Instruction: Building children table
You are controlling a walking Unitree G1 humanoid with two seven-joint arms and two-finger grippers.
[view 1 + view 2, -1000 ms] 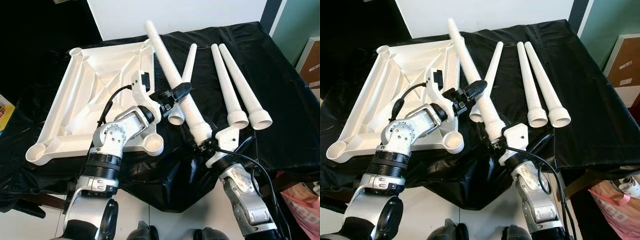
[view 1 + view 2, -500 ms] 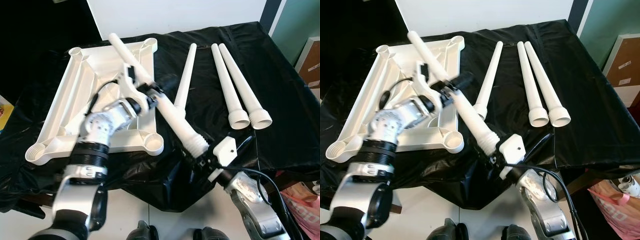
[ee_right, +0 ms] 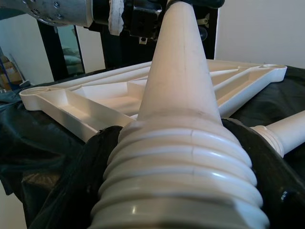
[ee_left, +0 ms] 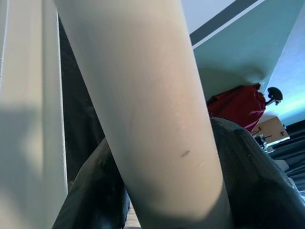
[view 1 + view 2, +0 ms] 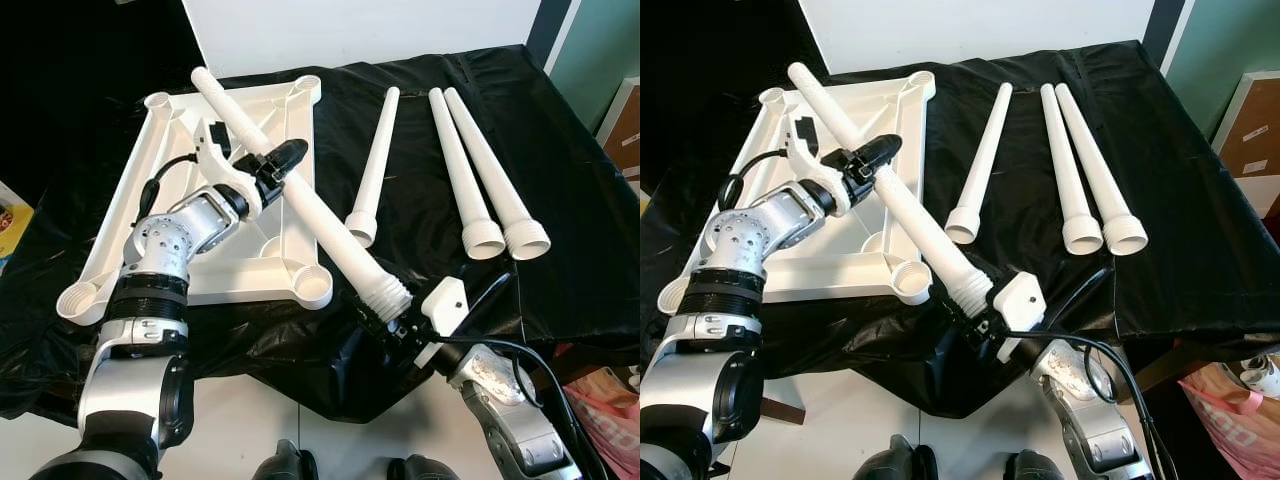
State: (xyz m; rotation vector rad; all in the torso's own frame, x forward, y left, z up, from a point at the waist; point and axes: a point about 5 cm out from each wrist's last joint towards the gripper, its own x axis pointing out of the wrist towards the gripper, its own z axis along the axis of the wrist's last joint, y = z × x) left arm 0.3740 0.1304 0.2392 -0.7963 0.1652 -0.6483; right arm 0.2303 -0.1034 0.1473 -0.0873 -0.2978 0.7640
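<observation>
The white table leg [image 5: 318, 215] is carried between the two arms, slanting across the upturned tabletop [image 5: 185, 190], presumably so its threaded end can be steered toward a corner socket. The left gripper [image 5: 282, 160] is clamped around the leg partway along its shaft, its black fingers [image 4: 257, 176] wrapping both sides of the pale tube in the left wrist view. The right gripper [image 5: 392, 322] grips the ribbed, threaded end of the same leg; its dark fingers [image 3: 90, 181] press each side of the threads. Holding both ends likely gives control of the leg's angle, with the right gripper able to guide the thread.

The nearest socket [image 5: 309, 288] sits just beside the threaded end, toward the left gripper's side, and the leg is not yet seated in it. Three more legs [image 5: 374, 168] [image 5: 458, 175] [image 5: 498, 175] lie on the black cloth [image 5: 560, 180] covering the bench, beyond the right gripper and well apart from it, kept within reach for later.

Hard to tell: the right gripper's fingertips are dark against the cloth, and the thread's open end is hidden behind that gripper
</observation>
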